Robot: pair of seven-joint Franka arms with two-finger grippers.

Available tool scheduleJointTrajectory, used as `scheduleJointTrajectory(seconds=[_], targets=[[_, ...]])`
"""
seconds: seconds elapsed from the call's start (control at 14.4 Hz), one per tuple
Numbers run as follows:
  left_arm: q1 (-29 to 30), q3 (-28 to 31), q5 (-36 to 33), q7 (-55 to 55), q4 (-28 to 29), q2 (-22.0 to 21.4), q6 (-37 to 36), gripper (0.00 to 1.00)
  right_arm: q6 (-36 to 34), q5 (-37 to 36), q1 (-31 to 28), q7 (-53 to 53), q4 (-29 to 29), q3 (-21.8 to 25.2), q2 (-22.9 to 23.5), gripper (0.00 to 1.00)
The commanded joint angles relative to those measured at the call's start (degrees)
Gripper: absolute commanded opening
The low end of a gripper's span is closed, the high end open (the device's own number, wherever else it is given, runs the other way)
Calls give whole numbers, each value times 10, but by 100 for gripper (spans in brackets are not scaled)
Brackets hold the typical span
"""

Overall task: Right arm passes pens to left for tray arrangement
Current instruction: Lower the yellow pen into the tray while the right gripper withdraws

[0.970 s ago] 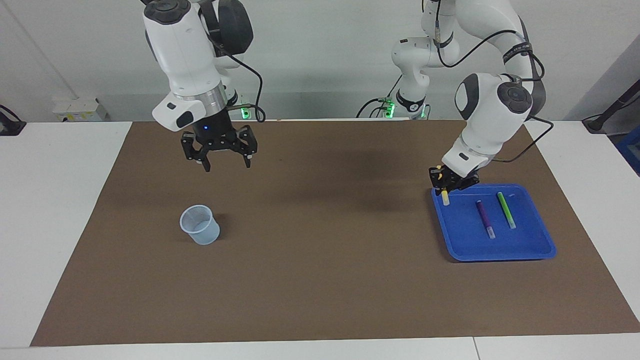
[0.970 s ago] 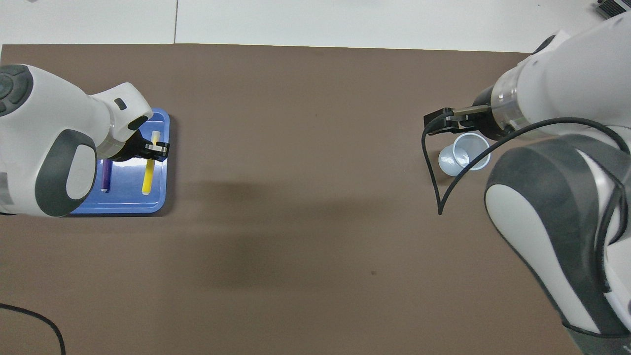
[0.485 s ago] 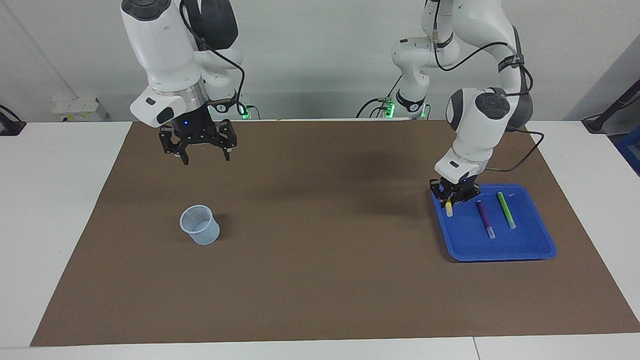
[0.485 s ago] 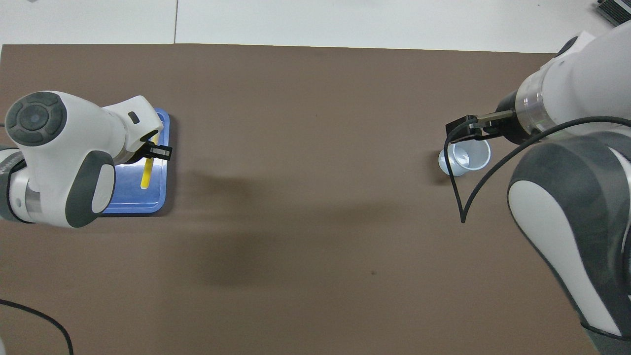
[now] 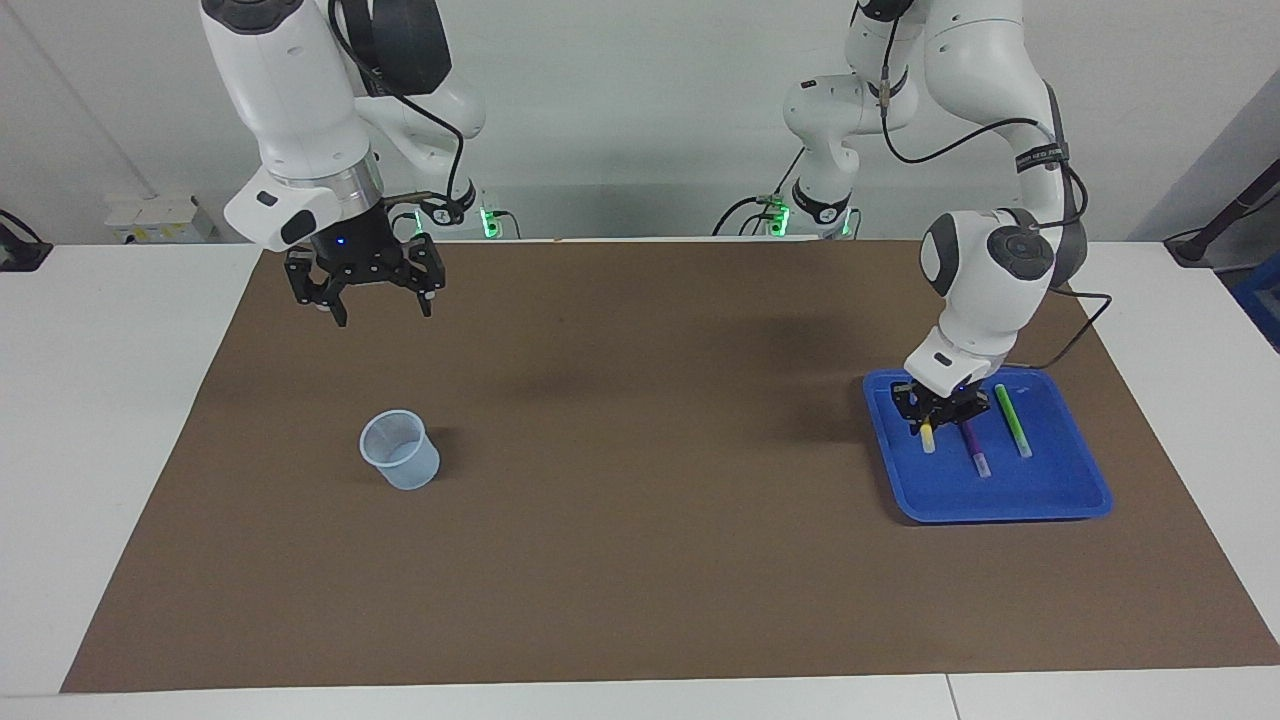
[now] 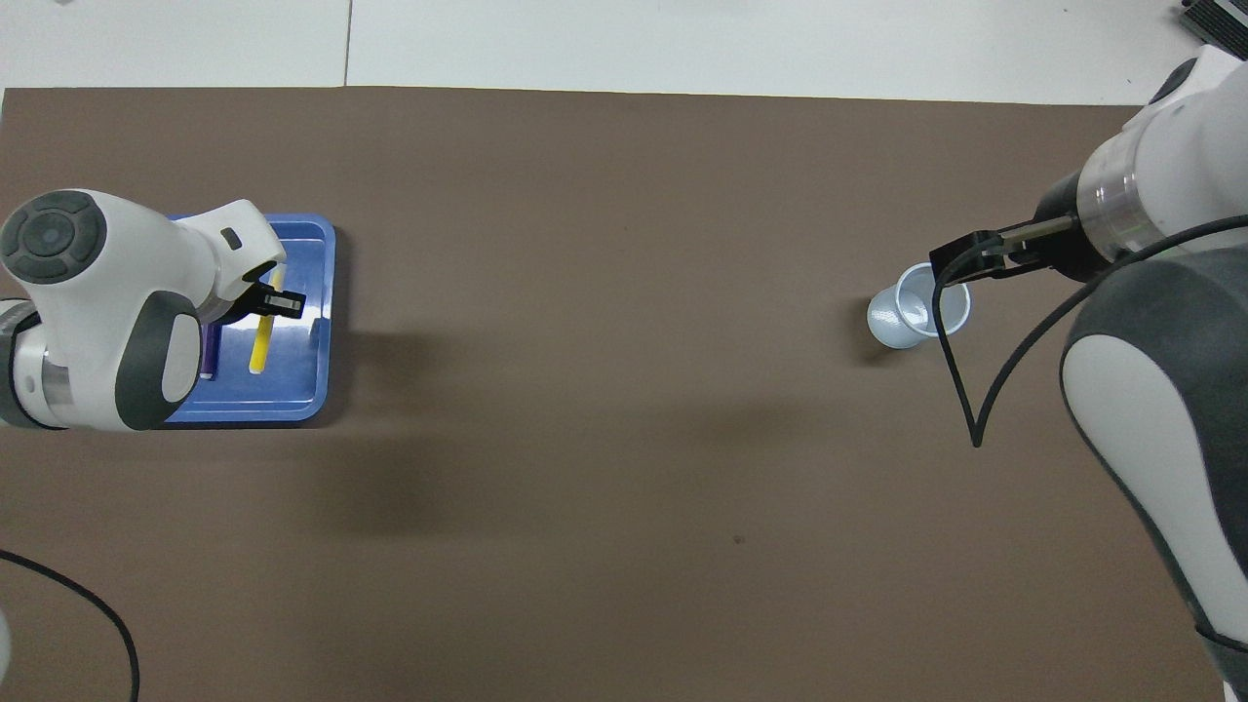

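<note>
Facing view: left gripper (image 5: 930, 418) has dropped from the tray's (image 5: 1060, 500) edge to low inside it, still clamped on the yellow pen (image 5: 927, 436), its tip just beside the purple pen (image 5: 971, 444), green pen (image 5: 1011, 420) next along; right gripper (image 5: 362, 290), jaws wide and empty, has pulled back off the cup (image 5: 400, 463).

Overhead view: left gripper (image 6: 283, 304) over the tray (image 6: 292, 405), yellow pen (image 6: 262, 336) under it. Likely the last placement, release pending.

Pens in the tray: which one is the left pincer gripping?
The yellow pen. The left pincer is shut on it over the tray; the purple pen and green pen lie free beside it.
</note>
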State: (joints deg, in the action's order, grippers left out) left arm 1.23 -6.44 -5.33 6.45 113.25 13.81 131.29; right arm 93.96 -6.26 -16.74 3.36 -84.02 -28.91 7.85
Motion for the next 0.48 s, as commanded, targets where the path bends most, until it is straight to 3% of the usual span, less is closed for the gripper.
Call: scheduleJointTrajectory(seconds=[0.0,0.14,0.28,0.42], targets=[[13,-2,-5,-2,-11,30,-11,0,-1,-5,-6,-11,-6,-2,-5,100],[16,-2,-5,-2,-11,29,-16,0,-1,-2,23,-12,-7,43,-6,100],[18,-2,-5,-6,-10,33,-13,0,0,4,92,-17,-1,135,-7,100],[20,-2,-4,-20,-10,42,-12,0,1,6,115,-20,-1,169,-8,100]])
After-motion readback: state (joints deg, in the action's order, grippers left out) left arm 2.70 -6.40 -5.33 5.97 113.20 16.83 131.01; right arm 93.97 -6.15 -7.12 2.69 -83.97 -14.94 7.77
